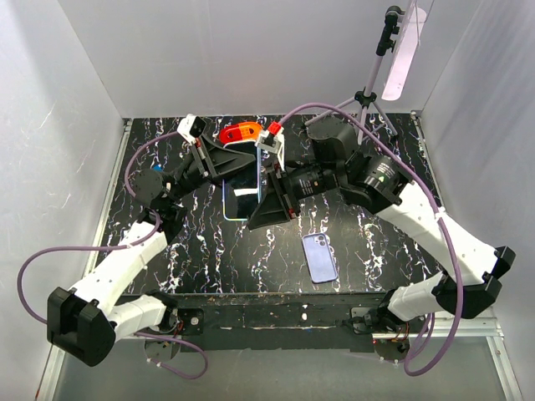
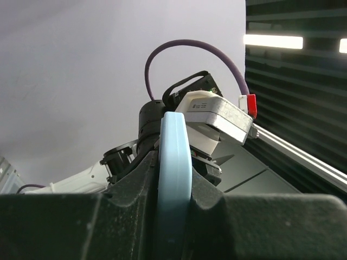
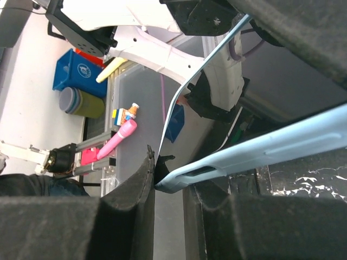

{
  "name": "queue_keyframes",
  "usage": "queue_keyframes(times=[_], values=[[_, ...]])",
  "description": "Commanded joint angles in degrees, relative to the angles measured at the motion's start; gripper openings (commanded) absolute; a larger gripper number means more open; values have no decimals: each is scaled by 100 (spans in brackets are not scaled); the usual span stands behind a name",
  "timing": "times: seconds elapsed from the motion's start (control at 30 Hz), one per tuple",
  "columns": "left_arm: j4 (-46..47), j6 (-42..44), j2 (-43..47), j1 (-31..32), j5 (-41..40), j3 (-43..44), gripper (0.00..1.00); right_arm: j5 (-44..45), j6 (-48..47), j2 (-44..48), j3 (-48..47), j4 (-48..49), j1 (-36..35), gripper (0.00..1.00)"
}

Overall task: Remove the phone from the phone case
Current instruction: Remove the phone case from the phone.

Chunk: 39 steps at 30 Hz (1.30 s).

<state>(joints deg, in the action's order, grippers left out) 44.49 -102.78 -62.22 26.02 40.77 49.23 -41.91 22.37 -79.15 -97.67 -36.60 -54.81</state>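
Note:
The phone [image 1: 242, 188], in its light blue phone case [image 2: 174, 141], is held up over the middle of the table between both arms. My left gripper [image 1: 224, 167] is on its left edge. In the left wrist view, the left gripper [image 2: 174, 162] is shut tight on the case's rim. My right gripper [image 1: 264, 200] is on the right edge. In the right wrist view, the case [image 3: 271, 143] bends away from the phone's thin edge [image 3: 179, 93]. The case's corner sits between the right gripper's [image 3: 169, 173] nearly shut fingertips, against the left finger [image 3: 135, 211].
A second, lilac phone [image 1: 319, 256] lies flat on the black marbled table [image 1: 376, 242] near the front. A red and orange object [image 1: 241, 131] sits behind the held phone. A tripod [image 1: 368, 100] stands at the back right. White walls close in the sides.

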Motion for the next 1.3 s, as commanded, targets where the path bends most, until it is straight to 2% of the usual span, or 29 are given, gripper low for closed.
queue_keyframes(times=[0.0, 0.27, 0.43, 0.63, 0.77, 0.97, 1.1, 1.27], values=[[-547, -954, -168, 333, 220, -160, 0, 711, -1753, -425, -832, 655, -56, 1], [-213, -1218, -221, 333, 326, -133, 0, 851, -2411, -917, -1720, -189, -91, 1], [-2, -1349, -317, 342, 440, -107, 0, 895, -2685, -1076, -1878, -260, -197, 1], [86, -1429, -396, 342, 537, -80, 0, 1421, -3194, -1199, -2098, -453, -434, 1], [287, -1534, -475, 351, 528, -133, 0, 1458, -3318, -910, -1573, 116, -514, 1], [411, -1631, -555, 351, 563, -160, 0, 1782, -3564, -93, 1, 1488, -514, 1], [315, -1570, -572, 377, 572, -177, 0, 1739, -3836, -197, -244, 1199, -514, 1], [368, -1596, -599, 412, 572, -63, 0, 1572, -4056, -240, -199, 1436, -514, 1]])
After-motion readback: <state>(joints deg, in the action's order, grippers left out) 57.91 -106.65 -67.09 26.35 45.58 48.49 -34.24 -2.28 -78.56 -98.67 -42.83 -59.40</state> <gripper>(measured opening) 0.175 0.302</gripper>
